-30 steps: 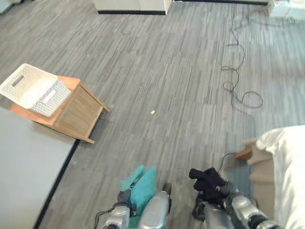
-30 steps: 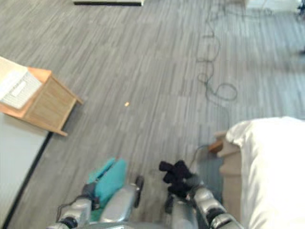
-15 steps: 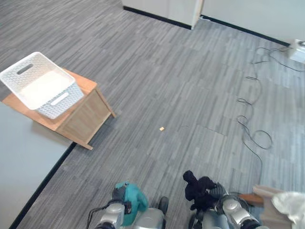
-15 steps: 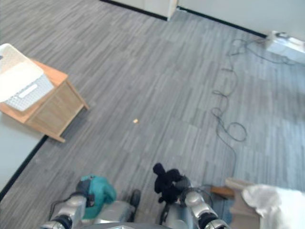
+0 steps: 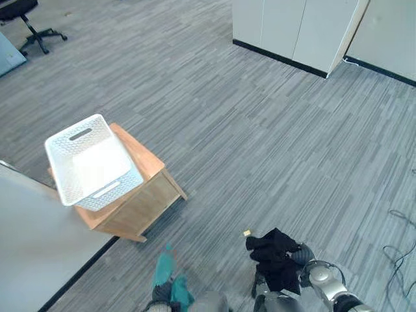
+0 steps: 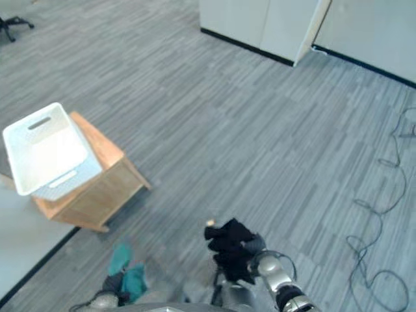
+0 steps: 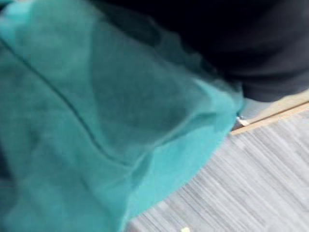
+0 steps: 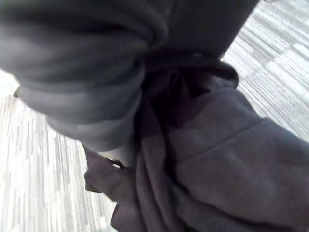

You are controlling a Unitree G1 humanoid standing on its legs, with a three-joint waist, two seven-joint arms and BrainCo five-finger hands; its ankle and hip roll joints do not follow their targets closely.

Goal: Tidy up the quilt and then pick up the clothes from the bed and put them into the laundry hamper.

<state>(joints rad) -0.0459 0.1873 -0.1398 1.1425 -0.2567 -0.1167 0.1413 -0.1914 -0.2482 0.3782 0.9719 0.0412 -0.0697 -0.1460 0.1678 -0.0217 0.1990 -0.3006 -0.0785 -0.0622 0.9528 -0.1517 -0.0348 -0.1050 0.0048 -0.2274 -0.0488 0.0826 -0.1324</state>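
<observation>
A white slatted laundry hamper (image 5: 91,162) stands upright on a low wooden side table (image 5: 144,200), ahead and to my left. At the view's bottom edge, a teal garment (image 5: 166,281) is bunched in my left hand (image 5: 161,300); the same teal garment (image 7: 111,121) hangs close before the left wrist camera. My right hand (image 5: 317,277) is shut on a black garment (image 5: 274,255), held above the floor; the right wrist view shows its dark folds (image 8: 207,164) right against the hand. Both hands are well short of the hamper.
Grey striped carpet runs between me and the table. A pale panel with a black edge (image 5: 39,253) lies at lower left. White cabinets (image 5: 299,32) stand at the back, an office chair (image 5: 32,23) far left. Cables (image 6: 383,201) loop on the floor at right.
The camera has swung left: the bed has left the picture and the hamper and table now sit nearer the middle. Both hands still carry their garments.
</observation>
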